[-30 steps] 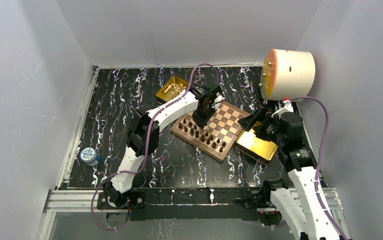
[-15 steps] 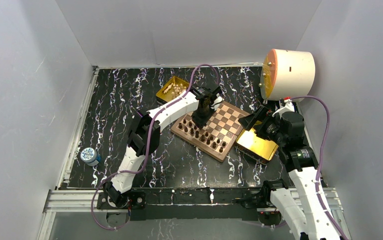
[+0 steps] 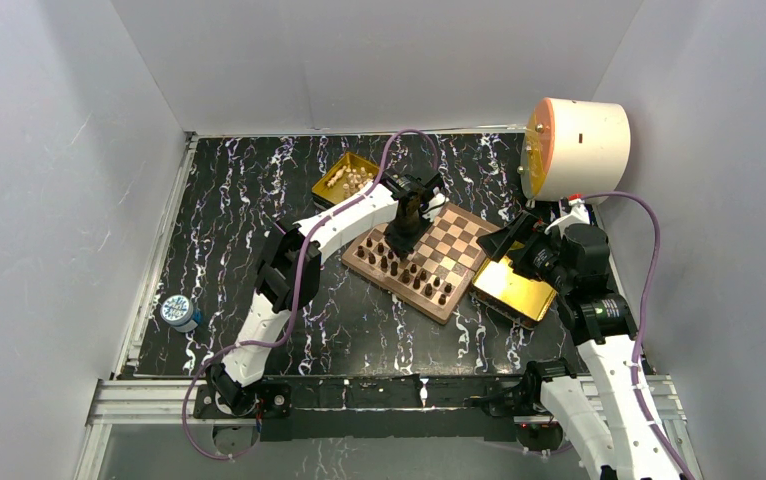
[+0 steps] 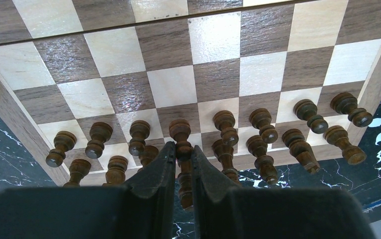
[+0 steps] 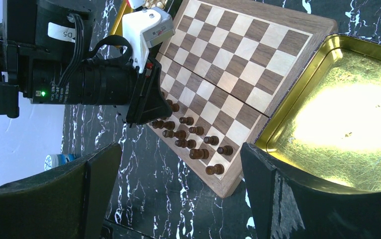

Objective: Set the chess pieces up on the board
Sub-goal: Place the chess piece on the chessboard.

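Observation:
The wooden chessboard (image 3: 456, 238) lies tilted at the table's middle, and it also shows in the left wrist view (image 4: 173, 84) and the right wrist view (image 5: 238, 45). Two rows of dark brown pieces (image 3: 417, 277) stand along its near edge. My left gripper (image 3: 402, 238) is over the left part of those rows. In the left wrist view this gripper (image 4: 182, 155) is shut on a dark brown piece (image 4: 180, 133), held upright among the other dark pieces (image 4: 258, 134). My right gripper (image 3: 512, 240) hangs open and empty above the board's right corner; it is wide open in the right wrist view (image 5: 176, 159).
A gold tray (image 3: 331, 190) with cream pieces (image 3: 349, 178) sits behind the board's left corner. An empty gold tray (image 3: 515, 291) touches the board's right side, also in the right wrist view (image 5: 347, 109). A peach cylinder (image 3: 576, 148) stands back right. A small blue-white jar (image 3: 179, 312) stands left.

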